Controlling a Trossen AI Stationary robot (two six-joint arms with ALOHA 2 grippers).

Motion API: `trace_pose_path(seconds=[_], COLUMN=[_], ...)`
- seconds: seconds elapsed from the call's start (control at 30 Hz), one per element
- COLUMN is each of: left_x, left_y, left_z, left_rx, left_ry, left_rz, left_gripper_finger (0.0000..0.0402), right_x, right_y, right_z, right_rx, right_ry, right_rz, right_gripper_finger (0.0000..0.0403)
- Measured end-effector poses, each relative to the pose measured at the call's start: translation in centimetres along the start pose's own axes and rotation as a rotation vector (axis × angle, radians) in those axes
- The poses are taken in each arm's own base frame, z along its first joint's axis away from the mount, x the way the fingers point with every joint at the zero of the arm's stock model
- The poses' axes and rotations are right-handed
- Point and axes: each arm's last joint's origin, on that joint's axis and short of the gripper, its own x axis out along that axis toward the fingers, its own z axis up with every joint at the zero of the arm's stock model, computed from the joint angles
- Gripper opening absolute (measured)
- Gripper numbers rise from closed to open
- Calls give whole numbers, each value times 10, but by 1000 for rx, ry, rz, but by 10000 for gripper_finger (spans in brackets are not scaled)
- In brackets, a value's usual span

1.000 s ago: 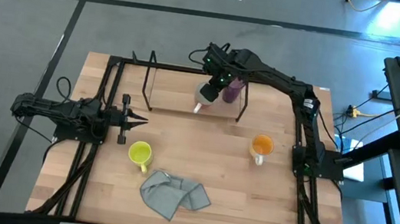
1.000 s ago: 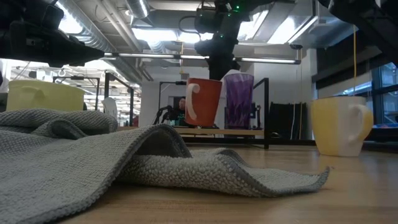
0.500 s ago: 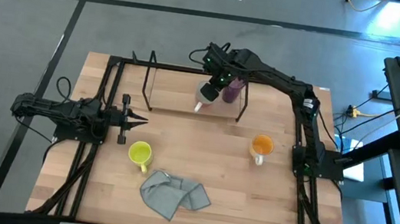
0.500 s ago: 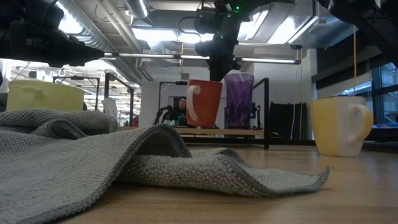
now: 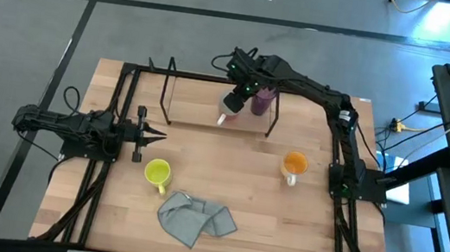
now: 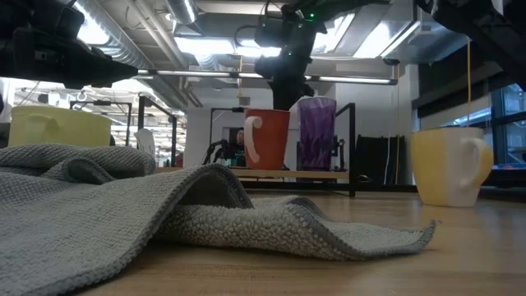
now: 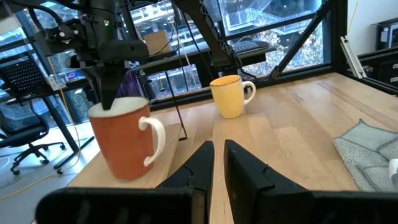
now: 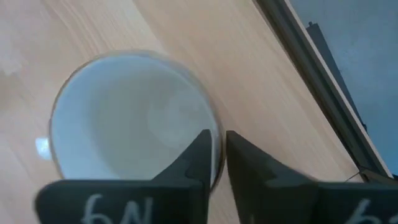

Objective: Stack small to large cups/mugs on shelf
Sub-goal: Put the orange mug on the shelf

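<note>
A mug, reddish outside and white inside (image 5: pixel 229 107), stands upright beside the taller purple tumbler (image 5: pixel 261 103) at the right end of the low black wire shelf (image 5: pixel 168 92). Its base is at shelf level in the low view (image 6: pixel 267 140). My right gripper (image 5: pixel 244 88) is above it and shut on its rim. The small yellow mug (image 5: pixel 157 171) and the orange mug (image 5: pixel 294 163) stand on the table. My left gripper (image 5: pixel 152 137) waits shut near the table's left side, touching nothing. My right gripper holds the reddish mug by its rim (image 8: pixel 216 149), on the side away from the handle (image 8: pixel 41 147). One finger is inside the mug and one outside. The fingers come from above, pointing down. The mug hangs upright, its base level with the shelf; whether it rests there I cannot tell.
A crumpled grey cloth (image 5: pixel 195 218) lies near the table's front edge, right of the yellow mug. The larger black table frame (image 5: pixel 127 78) runs along the table's edges. The shelf's left part is bare.
My right gripper has gone down a little with the reddish mug. The mug, tilted and slightly higher before, now stands upright and lower, close beside the purple tumbler.
</note>
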Motion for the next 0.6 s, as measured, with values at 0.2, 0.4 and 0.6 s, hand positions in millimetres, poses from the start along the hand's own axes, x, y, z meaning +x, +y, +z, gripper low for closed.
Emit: trace_pose_path(seconds=[0.2,0.4,0.6], left_x=[0,0,0], left_y=[0,0,0], left_z=[0,0,0], left_rx=[0,0,0], left_ry=[0,0,0], left_rz=[0,0,0], left_gripper_finger=[33,33,33], right_x=[0,0,0], right_y=[0,0,0], right_z=[0,2,5], right_rx=[2,2,-16], right_ry=[0,-21,-54], right_rz=[-1,-4,-30], right_gripper_finger=[91,107,105])
